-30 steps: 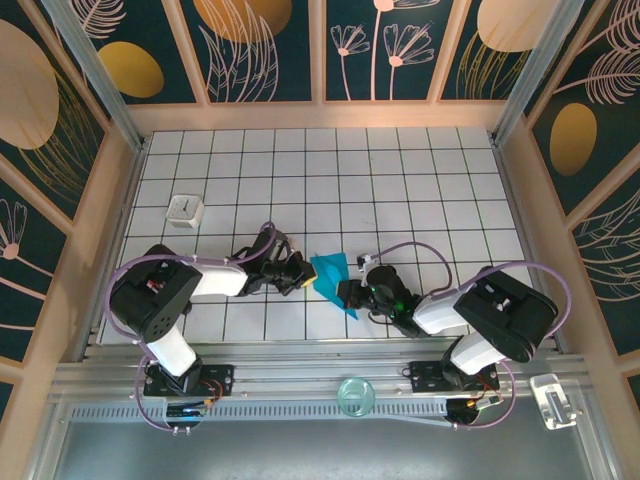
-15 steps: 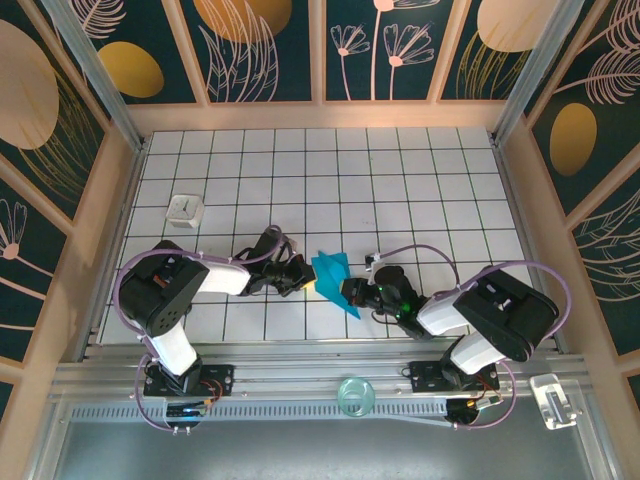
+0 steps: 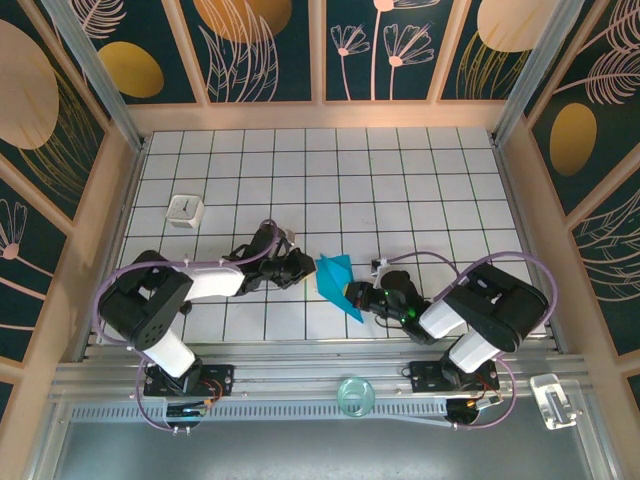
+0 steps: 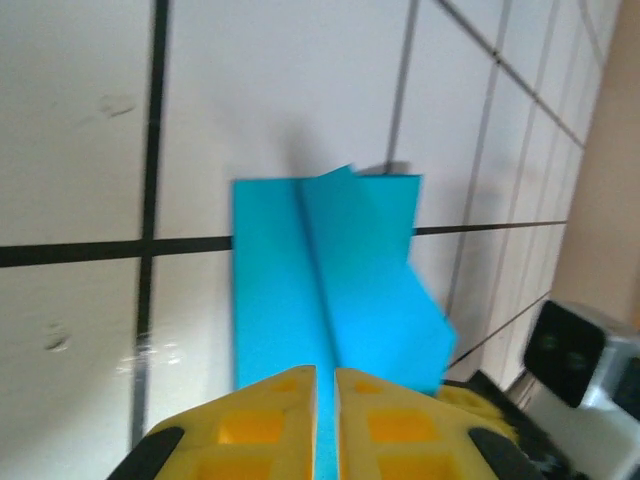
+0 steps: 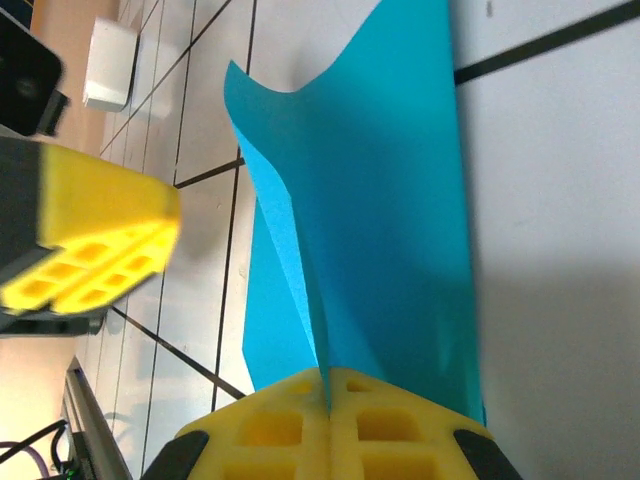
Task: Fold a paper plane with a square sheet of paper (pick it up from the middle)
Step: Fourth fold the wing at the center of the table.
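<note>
Square sheet of paper, centre-creased: pinched by right gripper, likely steadying fold. Left gripper near-closed; hold unclear.

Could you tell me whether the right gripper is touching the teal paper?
Touching. In the right wrist view, the right gripper has its yellow fingers shut on the folded paper.

- the floor under the left gripper and the right gripper is a white table with thin black lines making squares.
- far past the grippers stands a dark blue-green wall with gold circles and pink flowers.
- side walls just like it stand out to each side.
- light wood strips frame the walls.
- behind the grippers runs a grey metal rail.
</note>
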